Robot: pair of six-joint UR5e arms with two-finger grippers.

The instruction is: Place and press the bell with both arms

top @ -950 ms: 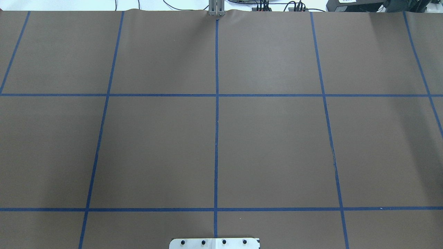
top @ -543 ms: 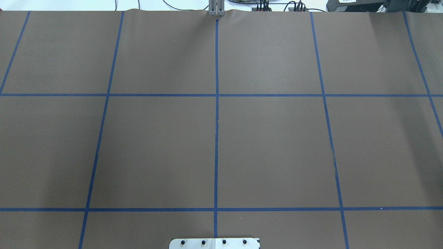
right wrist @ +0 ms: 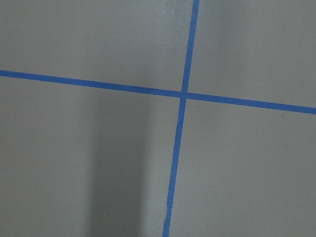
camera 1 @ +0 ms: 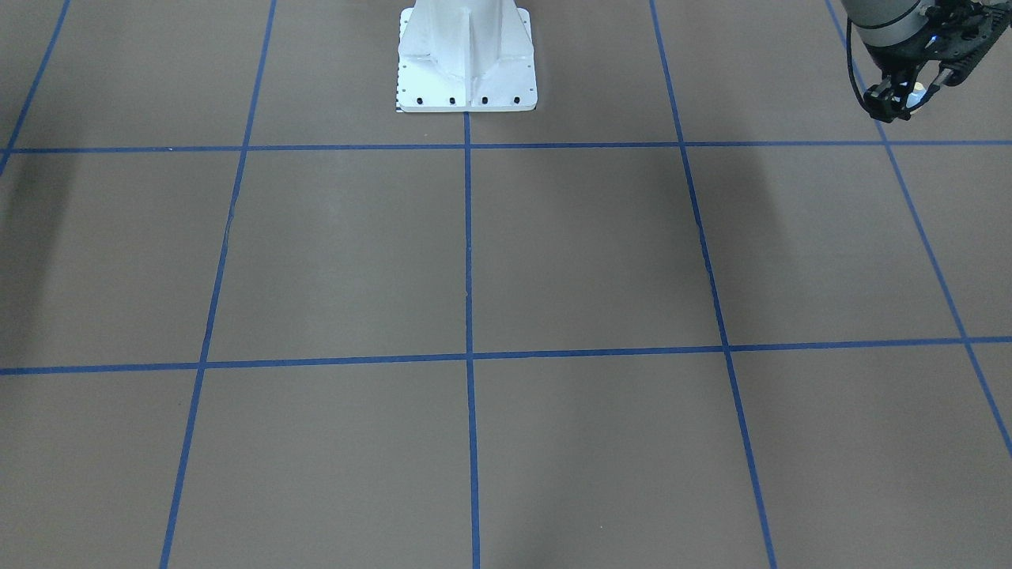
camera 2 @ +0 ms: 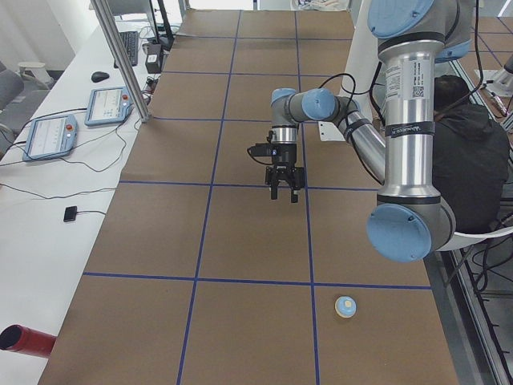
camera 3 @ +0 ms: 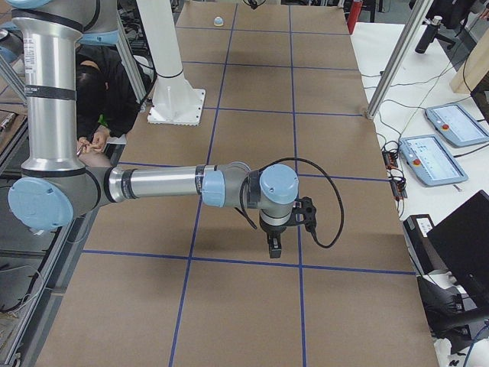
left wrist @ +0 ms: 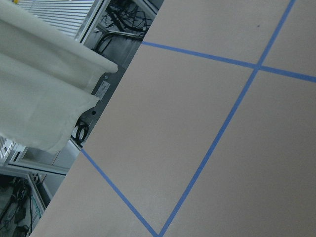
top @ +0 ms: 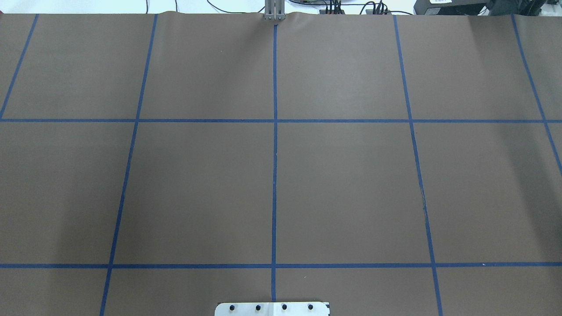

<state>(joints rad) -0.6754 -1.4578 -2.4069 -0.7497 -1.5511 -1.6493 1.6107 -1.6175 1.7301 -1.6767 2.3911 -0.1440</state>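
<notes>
The small light blue bell [camera 2: 345, 305] with a cream button stands upright on the brown table near its left end, on the robot's side. It also shows far off in the exterior right view [camera 3: 218, 21]. My left gripper [camera 1: 901, 103] hangs above the table, fingers pointing down and apart, empty, well inward of the bell [camera 2: 284, 192]. My right gripper [camera 3: 273, 248] hangs over a blue tape line toward the table's right end. I cannot tell whether it is open or shut. Neither wrist view shows the bell or any fingers.
The white pedestal [camera 1: 466, 55] stands at the middle of the robot's side. Blue tape lines [top: 275, 153] grid the table. A metal post [camera 2: 120, 56] stands at the far edge. A person [camera 2: 473, 160] sits behind the robot. Pendants [camera 2: 112, 104] lie on the side desk.
</notes>
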